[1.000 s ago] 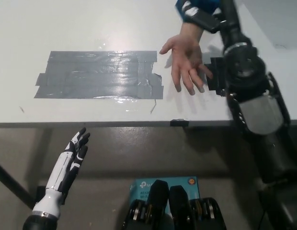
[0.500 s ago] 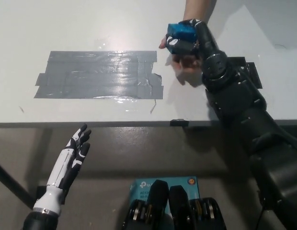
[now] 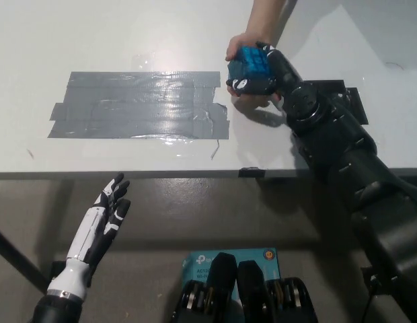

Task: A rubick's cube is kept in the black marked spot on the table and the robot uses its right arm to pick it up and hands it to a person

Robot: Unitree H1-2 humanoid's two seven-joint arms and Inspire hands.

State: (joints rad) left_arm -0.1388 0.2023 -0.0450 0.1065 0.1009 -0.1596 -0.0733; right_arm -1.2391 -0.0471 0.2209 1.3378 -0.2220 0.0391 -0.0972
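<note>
Two hands on cube: robot's and a person's, meeting at the far right of the counter.
Cube: blue-faced Rubik's cube [image 3: 251,65], off the counter surface, tilted, held above the white counter [image 3: 94,33].
Right robot hand: black right robot hand [image 3: 262,75] open, letting go of the cube, fingers still resting against its near and right sides; black forearm runs in from the bottom right.
Person: bare person's hand [image 3: 252,47] reaches in from the top edge, palm under and behind the cube, touching it; whether it carries any of the weight, can't tell.
Marked spot: rectangular patch of dark grey tape strips [image 3: 138,105] on the counter, glossy, nothing on it, left of the cube and apart from it.
Left robot hand: white left robot hand [image 3: 104,219] at lower left, below the counter's front edge, fingers spread, released, holding nothing.
Other: flat black bracket-like piece [image 3: 343,91] lies on the counter beside the black forearm, partly hidden by it.
Counter edge: small black tab [image 3: 252,173] on the front edge, below the cube.
</note>
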